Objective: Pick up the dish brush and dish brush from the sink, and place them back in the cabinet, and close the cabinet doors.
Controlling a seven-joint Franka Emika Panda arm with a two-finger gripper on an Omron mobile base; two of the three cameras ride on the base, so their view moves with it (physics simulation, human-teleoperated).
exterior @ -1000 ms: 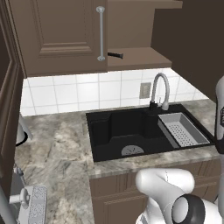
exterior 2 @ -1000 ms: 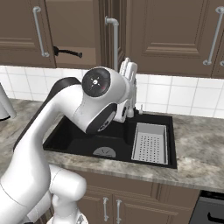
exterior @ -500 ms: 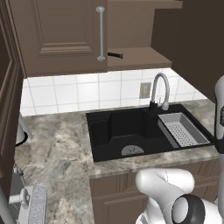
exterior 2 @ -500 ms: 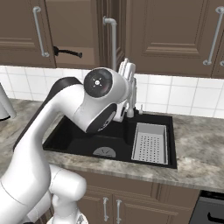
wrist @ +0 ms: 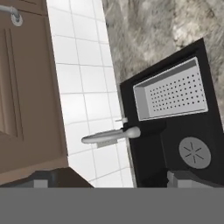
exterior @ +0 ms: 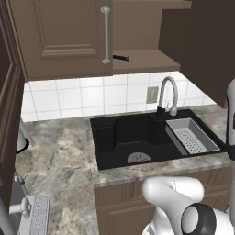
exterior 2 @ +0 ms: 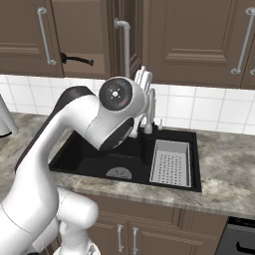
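Observation:
A black-handled dish brush lies on the light brown shelf of the cabinet; it is also seen as the dish brush from the other side. The right cabinet door stands swung out, edge-on. The left door covers the left part of the cabinet. Below is the black sink with its round drain. My gripper is open and holds nothing. It hovers high over the faucet and looks down at the basin. My hand is up by the open door's handle.
A grey perforated strainer tray fills the right side of the sink. The curved faucet rises behind the basin in front of white wall tiles. Marbled counter spreads to the left. Closed cabinets hang on the right.

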